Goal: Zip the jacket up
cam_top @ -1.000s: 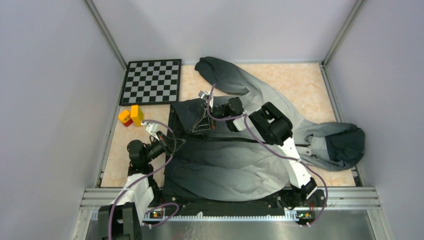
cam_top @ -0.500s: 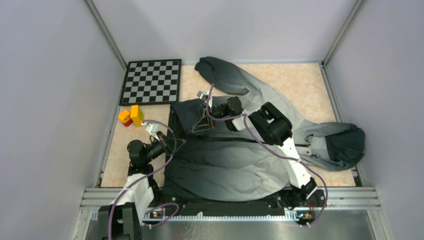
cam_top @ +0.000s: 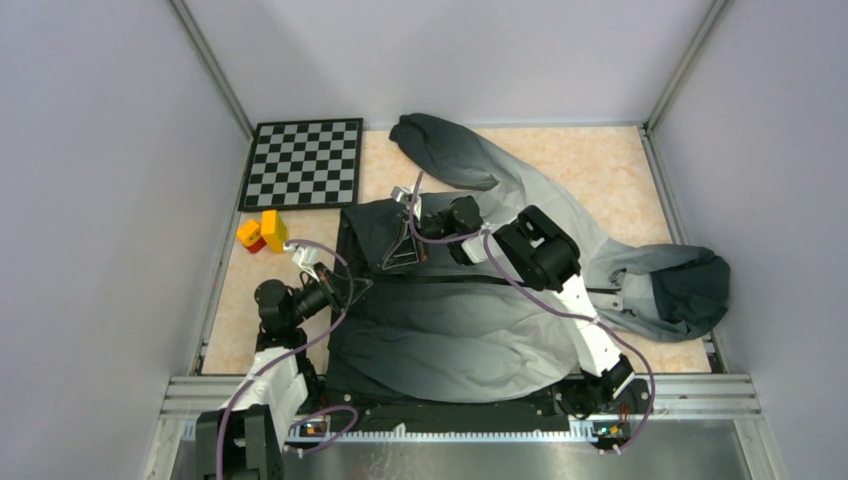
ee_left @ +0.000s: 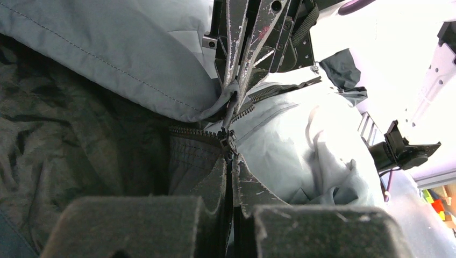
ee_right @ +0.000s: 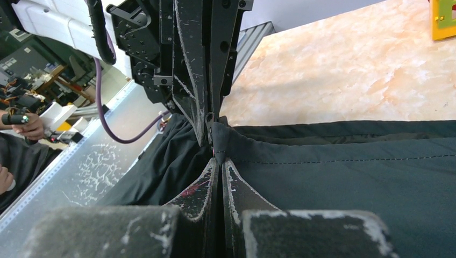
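The jacket (cam_top: 470, 330) lies spread on the table, its dark hem at the left and its dark hood (cam_top: 695, 290) at the right. Its zipper (cam_top: 480, 282) runs across the middle. My left gripper (cam_top: 357, 284) is at the hem end. In the left wrist view it (ee_left: 232, 158) is shut on the zipper slider (ee_left: 230, 141). My right gripper (cam_top: 398, 265) points sideways just beyond it. In the right wrist view it (ee_right: 219, 161) is shut on a pinch of the dark jacket edge (ee_right: 349, 183), with the left gripper (ee_right: 208, 126) tip to tip opposite.
A chessboard (cam_top: 304, 162) lies at the back left. Yellow and orange blocks (cam_top: 262, 232) stand beside the jacket's left edge. Grey walls close in three sides. A metal rail (cam_top: 460, 385) runs along the near edge.
My right arm has shifted slightly to the left, still gripping the jacket edge. The left arm has not visibly moved.
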`<move>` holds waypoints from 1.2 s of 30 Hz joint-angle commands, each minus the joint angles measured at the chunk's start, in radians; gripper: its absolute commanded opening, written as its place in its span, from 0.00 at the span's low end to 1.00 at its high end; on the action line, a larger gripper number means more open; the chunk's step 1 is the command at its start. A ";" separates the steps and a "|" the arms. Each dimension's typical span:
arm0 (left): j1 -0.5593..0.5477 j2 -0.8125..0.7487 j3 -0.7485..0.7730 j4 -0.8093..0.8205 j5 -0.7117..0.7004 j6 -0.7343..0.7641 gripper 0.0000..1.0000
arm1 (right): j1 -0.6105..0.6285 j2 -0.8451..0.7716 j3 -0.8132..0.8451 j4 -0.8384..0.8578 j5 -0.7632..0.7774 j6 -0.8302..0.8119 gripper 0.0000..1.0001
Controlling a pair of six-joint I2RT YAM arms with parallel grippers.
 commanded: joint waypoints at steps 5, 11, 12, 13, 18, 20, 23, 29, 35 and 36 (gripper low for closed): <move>-0.011 -0.001 0.018 0.034 0.026 0.009 0.00 | 0.024 -0.002 0.042 0.217 -0.037 -0.005 0.00; -0.014 -0.003 0.019 0.027 0.024 0.012 0.00 | 0.025 -0.018 0.037 0.217 -0.039 -0.008 0.00; -0.014 -0.003 0.019 0.026 0.024 0.012 0.00 | 0.026 -0.022 0.035 0.217 -0.043 -0.008 0.00; -0.014 -0.003 0.019 0.024 0.025 0.013 0.00 | 0.026 -0.024 0.034 0.219 -0.045 -0.008 0.00; -0.020 -0.007 0.021 0.010 0.023 0.020 0.00 | 0.024 -0.031 0.029 0.218 -0.050 -0.009 0.00; -0.022 -0.011 0.022 0.006 0.020 0.022 0.00 | 0.023 -0.034 0.031 0.219 -0.060 -0.005 0.00; -0.025 -0.016 0.022 0.004 0.019 0.026 0.00 | 0.020 -0.040 0.027 0.219 -0.075 -0.003 0.00; -0.047 -0.036 0.017 0.015 0.005 0.035 0.00 | 0.008 -0.047 0.026 0.219 -0.097 0.009 0.00; -0.067 -0.061 0.011 0.019 -0.015 0.048 0.00 | 0.004 -0.062 0.027 0.219 -0.090 0.025 0.00; -0.068 -0.062 0.011 0.017 -0.016 0.049 0.00 | -0.001 -0.066 0.032 0.217 -0.085 0.042 0.00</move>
